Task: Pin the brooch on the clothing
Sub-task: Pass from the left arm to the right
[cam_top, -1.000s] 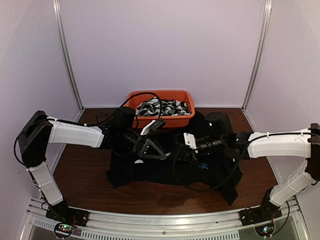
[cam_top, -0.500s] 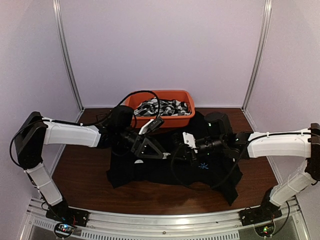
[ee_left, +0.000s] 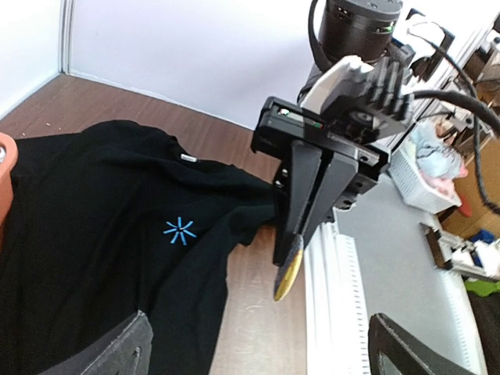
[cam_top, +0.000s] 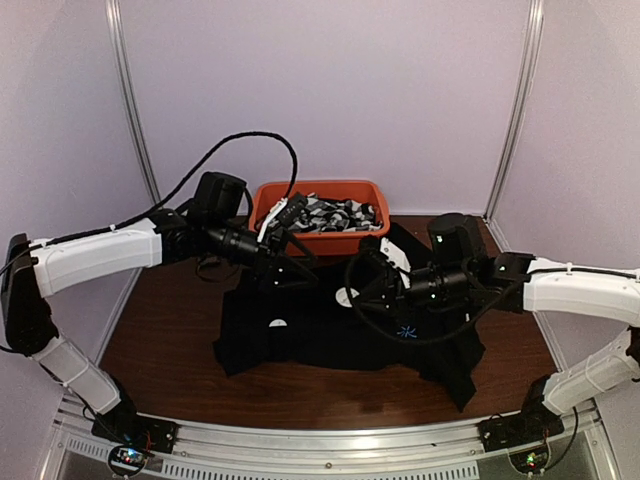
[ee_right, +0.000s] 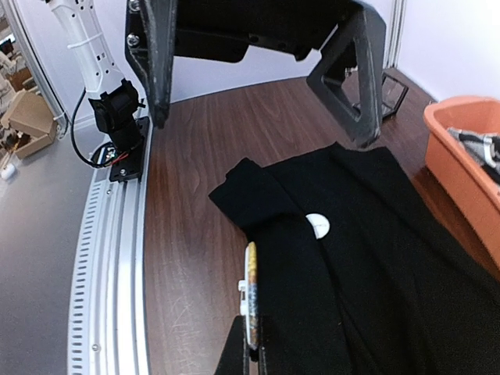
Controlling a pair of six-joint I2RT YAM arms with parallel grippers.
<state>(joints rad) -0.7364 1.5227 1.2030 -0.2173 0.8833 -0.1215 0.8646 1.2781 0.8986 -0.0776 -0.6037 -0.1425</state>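
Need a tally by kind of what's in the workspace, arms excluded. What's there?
Shirt: 1
Bin: 1
Fabric pile in bin: 1
Brooch, held by right gripper: 1
White disc on shirt: 1
Black wire frame: 1
Total: 6

Edge-on in the right tool [ee_right: 251, 337], the brooch [ee_right: 251, 289] hides its face; the tool's own fingers are cut off below, and the shirt [ee_right: 375, 258] runs off-frame beside it.
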